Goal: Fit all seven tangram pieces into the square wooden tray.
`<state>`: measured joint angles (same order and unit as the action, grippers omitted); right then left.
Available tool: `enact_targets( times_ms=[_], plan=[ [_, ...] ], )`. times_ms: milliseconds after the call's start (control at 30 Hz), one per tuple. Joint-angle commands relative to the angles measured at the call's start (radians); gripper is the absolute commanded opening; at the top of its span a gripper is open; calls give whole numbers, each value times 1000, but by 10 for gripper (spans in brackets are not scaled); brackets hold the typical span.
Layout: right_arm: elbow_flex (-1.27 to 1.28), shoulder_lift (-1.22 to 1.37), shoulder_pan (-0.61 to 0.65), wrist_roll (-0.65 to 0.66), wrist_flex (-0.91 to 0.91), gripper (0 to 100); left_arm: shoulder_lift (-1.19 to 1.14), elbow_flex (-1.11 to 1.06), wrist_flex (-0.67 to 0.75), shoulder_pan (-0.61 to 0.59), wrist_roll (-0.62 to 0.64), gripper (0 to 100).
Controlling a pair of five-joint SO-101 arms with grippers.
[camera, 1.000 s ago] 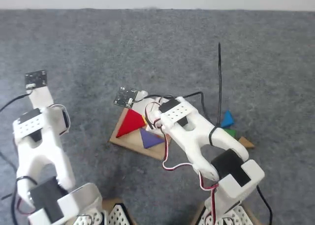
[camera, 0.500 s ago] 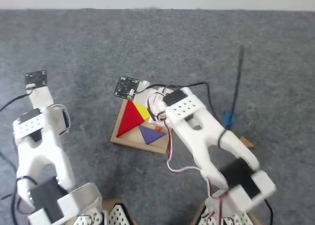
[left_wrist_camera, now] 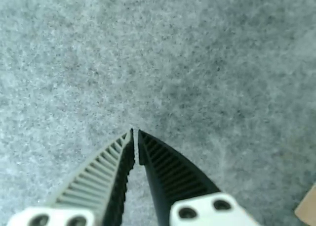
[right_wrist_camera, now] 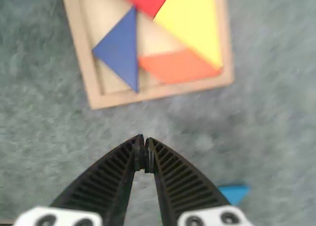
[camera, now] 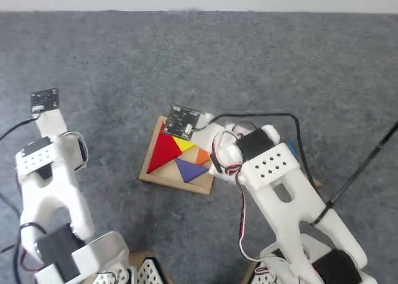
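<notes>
The right end effector [right_wrist_camera: 144, 142] is recorded closed and empty over the desk [right_wrist_camera: 276, 112], just beside the wooden tray [right_wrist_camera: 81, 53]. The left end effector [left_wrist_camera: 135, 135] is likewise closed and empty, well apart.

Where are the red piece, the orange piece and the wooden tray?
red piece [camera: 165, 150]: high view, middle of the triangle.
orange piece [right_wrist_camera: 180, 67]: right wrist view, middle of its face.
wooden tray [right_wrist_camera: 82, 48]: right wrist view, on its raised rim.
</notes>
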<state>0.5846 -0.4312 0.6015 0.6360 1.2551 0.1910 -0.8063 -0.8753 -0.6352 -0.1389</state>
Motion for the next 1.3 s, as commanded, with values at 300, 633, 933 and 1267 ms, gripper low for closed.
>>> enact_targets(
  times_ms=[300, 633, 933, 1267],
  plan=[
    [20, 2, 99, -170, -64, 6, 14, 7, 18, 0, -18, 13],
    [-58, 219, 96, -133, -44, 98, 14, 7, 18, 0, -20, 13],
    [20, 102, -48, -135, -101, 42, 14, -5, 40, 2, -48, 13],
    [89, 74, -137, -222, -245, 41, 14, -12, 61, 25, -64, 13]
  ],
)
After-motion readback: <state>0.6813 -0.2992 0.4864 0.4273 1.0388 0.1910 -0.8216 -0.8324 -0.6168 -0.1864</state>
